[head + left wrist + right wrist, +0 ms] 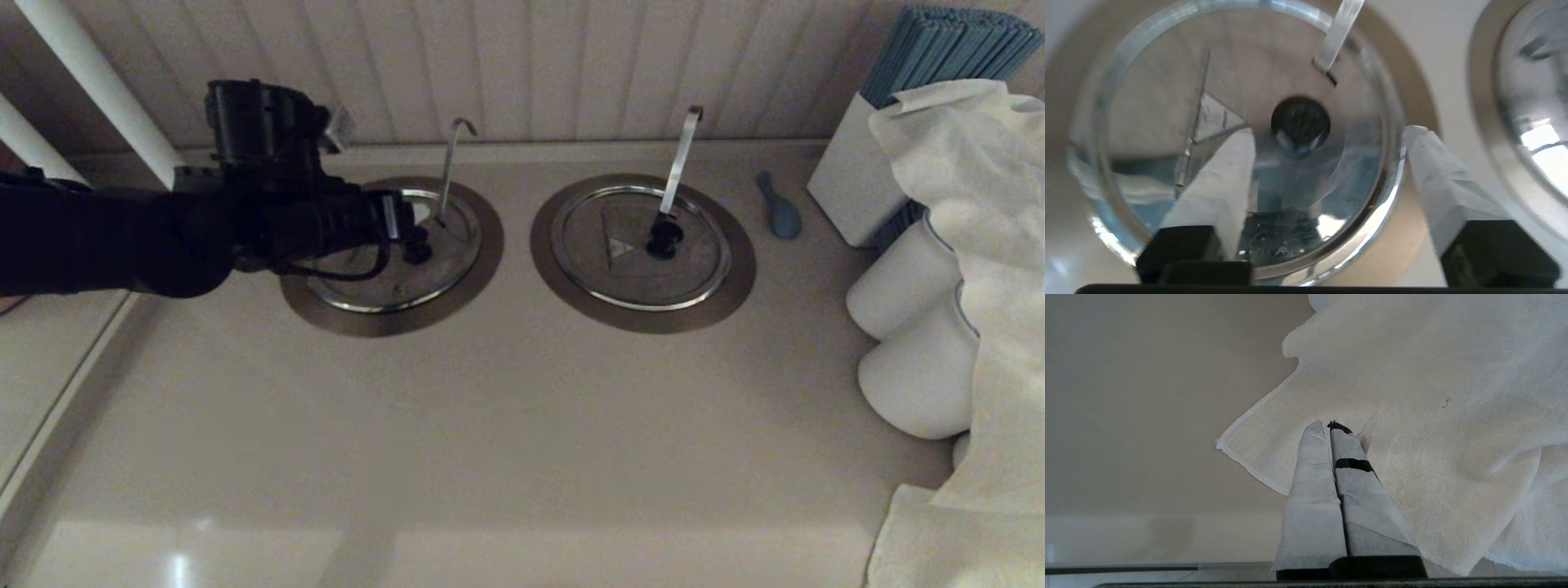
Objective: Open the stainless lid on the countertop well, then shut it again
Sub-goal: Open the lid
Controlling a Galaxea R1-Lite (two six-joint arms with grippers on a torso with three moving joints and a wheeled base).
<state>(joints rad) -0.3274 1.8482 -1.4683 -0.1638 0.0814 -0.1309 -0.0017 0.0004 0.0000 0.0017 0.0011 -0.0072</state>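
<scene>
The stainless lid [384, 282] lies flat over the left countertop well, whose brushed-steel flange [392, 320] rings it; the dark hole is hidden. A thin hook-tipped rod [451, 167] pokes up through the lid near its black knob [417, 245]. My left gripper [400, 216] hovers over the lid, open, its fingers apart and holding nothing. In the left wrist view the knob [1300, 124] sits just ahead of the gripper [1329, 132], with the triangle mark [1216, 118] and the rod [1337, 36] beyond. My right gripper [1329, 426] is shut over a white cloth [1433, 396].
The twin lid [620, 269] with its broad flat strip handle [679, 159] sits to the right. Further right lie a blue spoon [780, 208], a white box of blue straws [853, 184], white cups [898, 294] and a draped white cloth [988, 245].
</scene>
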